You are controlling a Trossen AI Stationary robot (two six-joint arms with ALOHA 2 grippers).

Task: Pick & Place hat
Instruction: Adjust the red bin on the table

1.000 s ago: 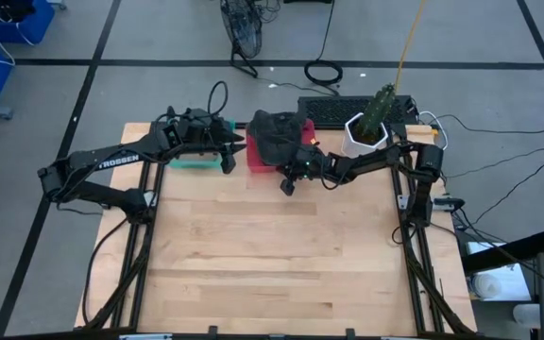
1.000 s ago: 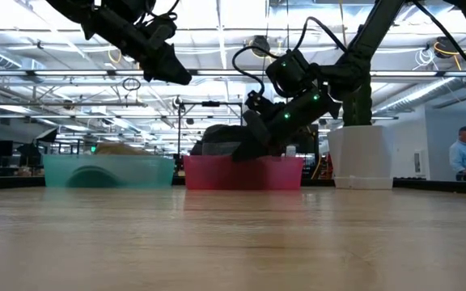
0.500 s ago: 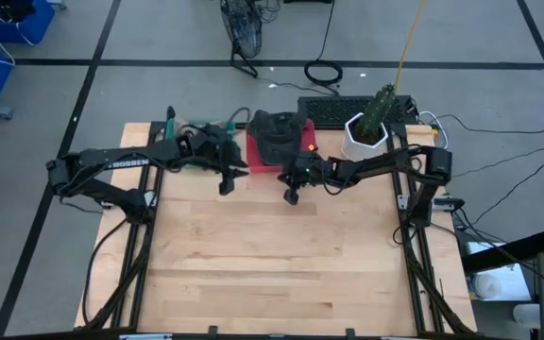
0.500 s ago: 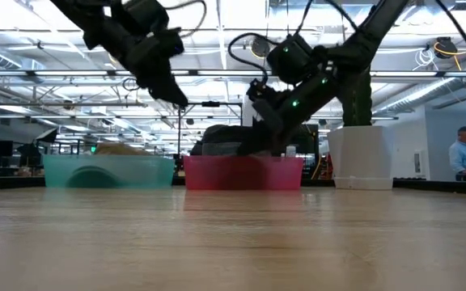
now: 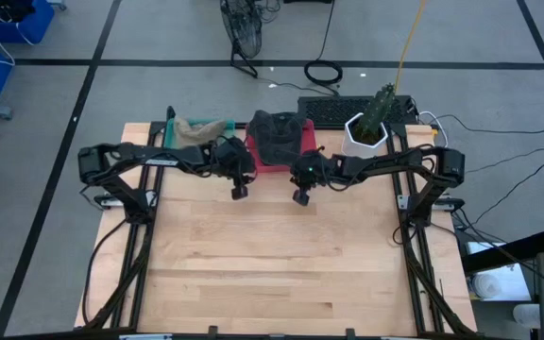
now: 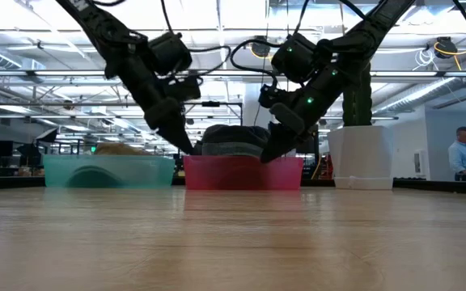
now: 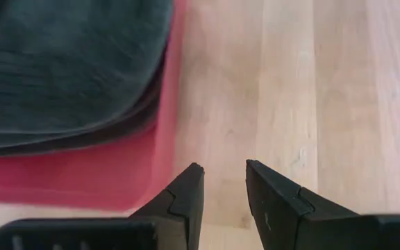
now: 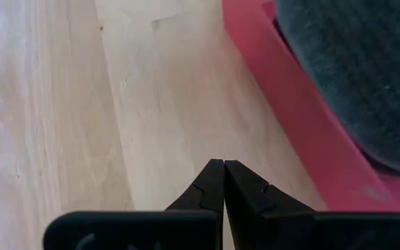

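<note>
High view shows the dark knitted hat (image 5: 275,133) heaped in the red tub (image 5: 259,164) at the desk's (image 5: 272,255) far edge. My left pincer (image 7: 223,182) hangs part-open beside it, empty; my right pincer (image 8: 223,182) is clenched on nothing. Soft, slumping fabric could snag the smooth plastic rim and drag the tub.
</note>
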